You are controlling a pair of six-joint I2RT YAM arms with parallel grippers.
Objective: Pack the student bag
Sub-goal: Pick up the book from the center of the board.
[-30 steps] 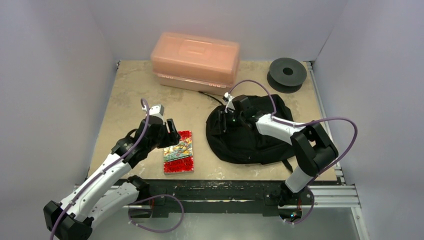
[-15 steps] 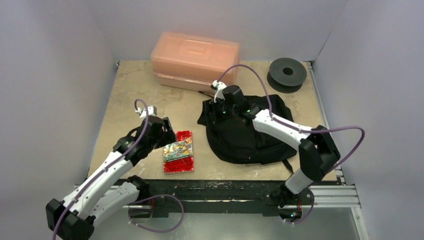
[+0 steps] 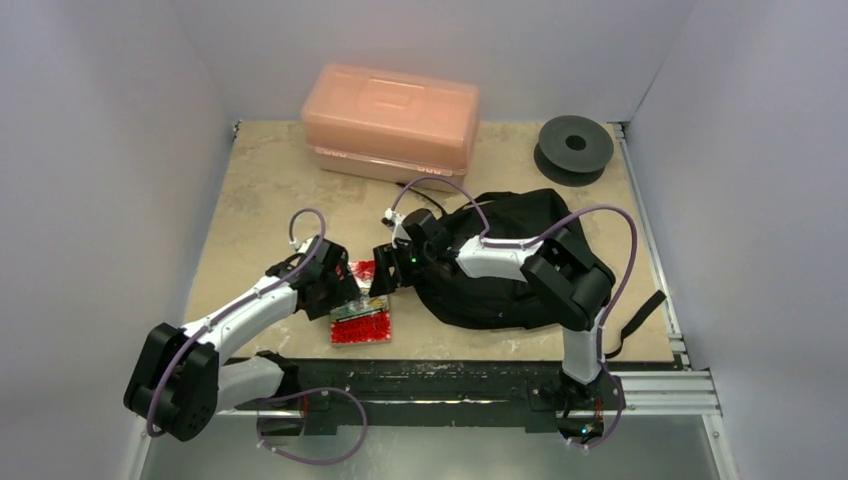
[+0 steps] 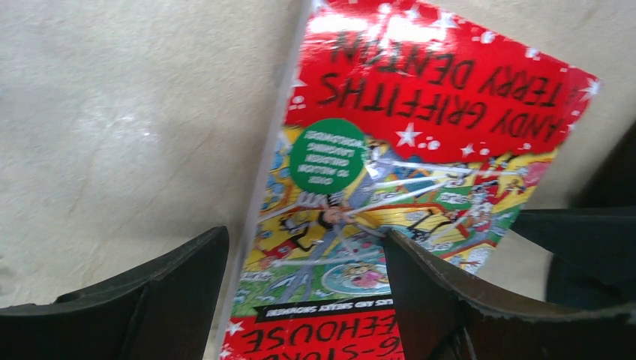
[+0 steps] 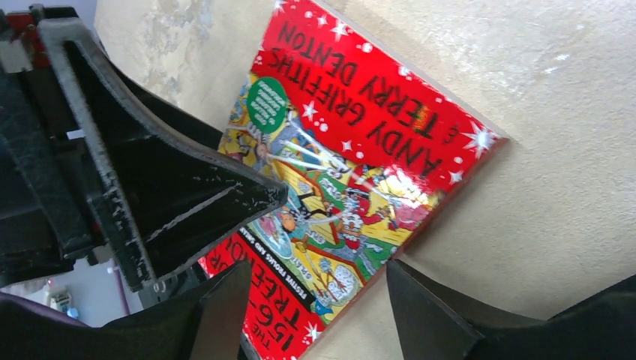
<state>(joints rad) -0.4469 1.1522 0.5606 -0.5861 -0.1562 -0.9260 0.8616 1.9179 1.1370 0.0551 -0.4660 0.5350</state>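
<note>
The black student bag (image 3: 520, 265) lies at the right middle of the table. A red picture book (image 3: 361, 312) lies flat to its left; it also shows in the left wrist view (image 4: 420, 112) and the right wrist view (image 5: 360, 150). My left gripper (image 3: 338, 286) is open low over the book's left edge (image 4: 300, 300), one finger over the table and one over the cover. My right gripper (image 3: 385, 277) is open over the book's right edge (image 5: 315, 315), close to the left gripper's finger (image 5: 172, 195).
A translucent orange-pink plastic box (image 3: 390, 120) stands at the back. A black round spool (image 3: 575, 146) sits at the back right. A bag strap (image 3: 630, 318) reaches toward the table's front right edge. White walls close in the left, right and back.
My right gripper has left the bag and swung left and forward to the book. My left gripper has dropped onto the book's left edge. The bag has shifted and a strap now lies out at the front right.
</note>
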